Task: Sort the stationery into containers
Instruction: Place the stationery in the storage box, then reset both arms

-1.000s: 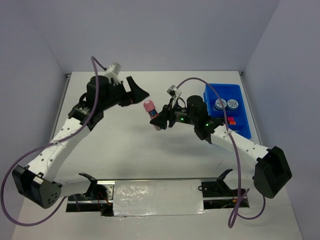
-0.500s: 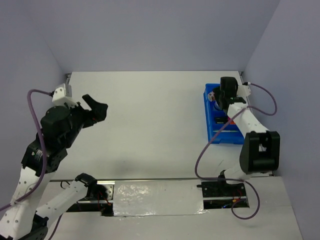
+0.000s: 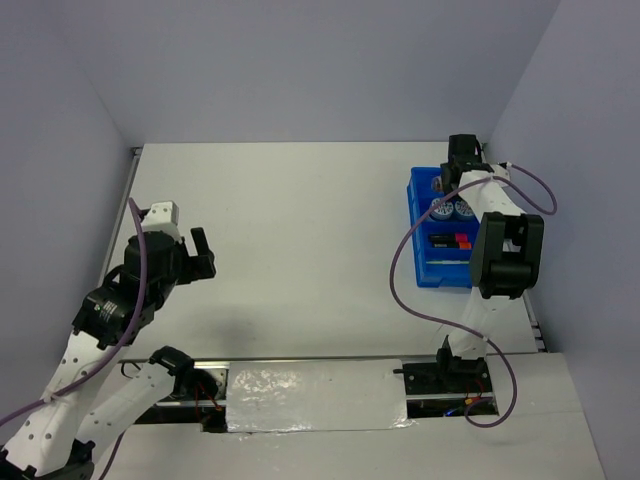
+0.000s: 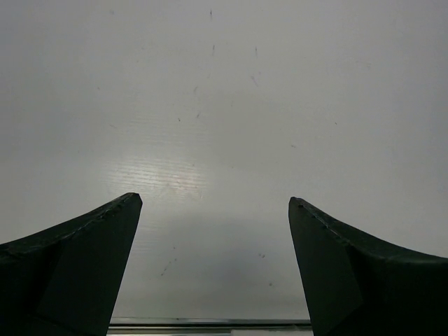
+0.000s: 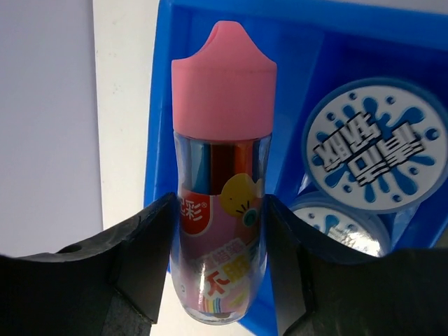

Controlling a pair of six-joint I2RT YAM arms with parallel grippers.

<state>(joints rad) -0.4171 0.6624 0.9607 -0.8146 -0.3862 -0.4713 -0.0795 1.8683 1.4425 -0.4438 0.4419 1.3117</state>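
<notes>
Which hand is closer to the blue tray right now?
Right. The right hand is at the blue tray's far end, gripping the pink-topped tube. The left hand hangs open across the table, near its left edge.

Glossy plastic, matt worktop
The pink-topped tube (image 5: 222,231) has a clear shiny body and a smooth cap; the blue tray (image 5: 294,42) gleams; the worktop (image 4: 224,105) is dull and scuffed.

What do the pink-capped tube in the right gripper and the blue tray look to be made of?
The tube looks like clear, glossy plastic, since coloured contents show through its body; its pink cap looks matte, probably softer plastic. The tray looks like bright blue moulded plastic, with smooth walls and a slight sheen.
</notes>
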